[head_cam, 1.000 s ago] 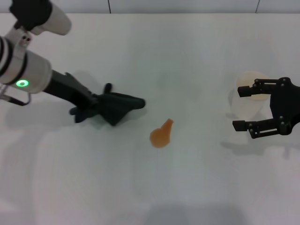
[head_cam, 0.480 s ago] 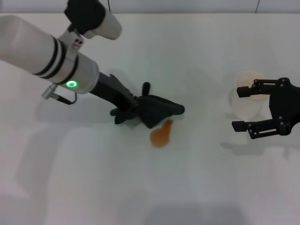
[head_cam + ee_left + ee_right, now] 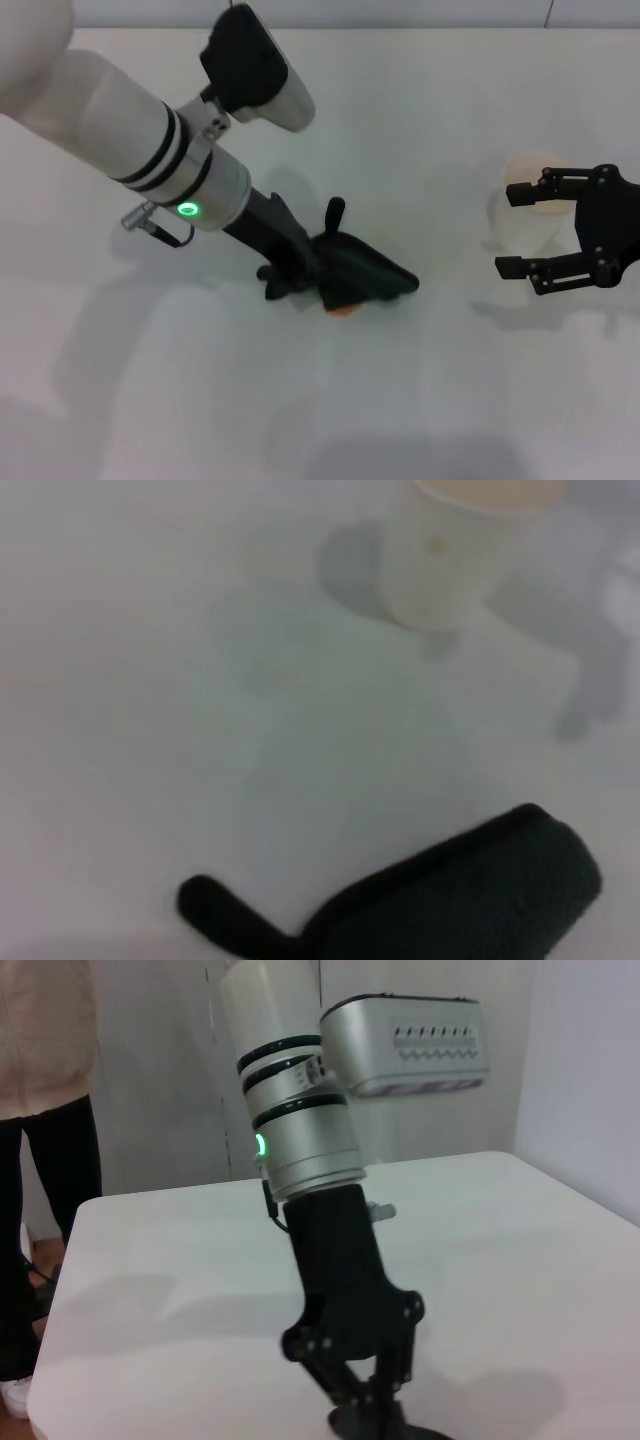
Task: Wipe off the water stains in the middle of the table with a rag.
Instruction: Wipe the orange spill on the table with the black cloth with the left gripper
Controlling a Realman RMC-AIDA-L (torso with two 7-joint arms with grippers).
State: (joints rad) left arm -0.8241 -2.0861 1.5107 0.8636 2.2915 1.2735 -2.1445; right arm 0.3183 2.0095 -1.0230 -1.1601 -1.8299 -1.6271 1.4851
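The left gripper (image 3: 315,282) has the rag (image 3: 362,276) clenched in its jaws and pressed down on the middle of the worktop (image 3: 430,120), squarely over the water stains (image 3: 345,309), of which only a thin orange sliver shows at the rag's near edge in the head view. So the wiping step looks to be in hand: the cloth sits on the spill, with its small stub (image 3: 335,213) sticking up behind. To my mind the next move calls for a firm sweep that drags the rag across that leftover sliver, keeping pressure on so the liquid is soaked up rather than smeared outward. The right gripper (image 3: 553,230) waits well off to the robot's right, jaws released and wide, one of them in front of a white cup (image 3: 528,205). The cup, seen beyond the rag from the left wrist, holds something pale orange; it stands well apart from the spill, so nothing blocks a short stroke, though a long sweep toward that side would risk nudging it. In the right wrist view a person (image 3: 45,1140) stands beside the worktop's left edge.
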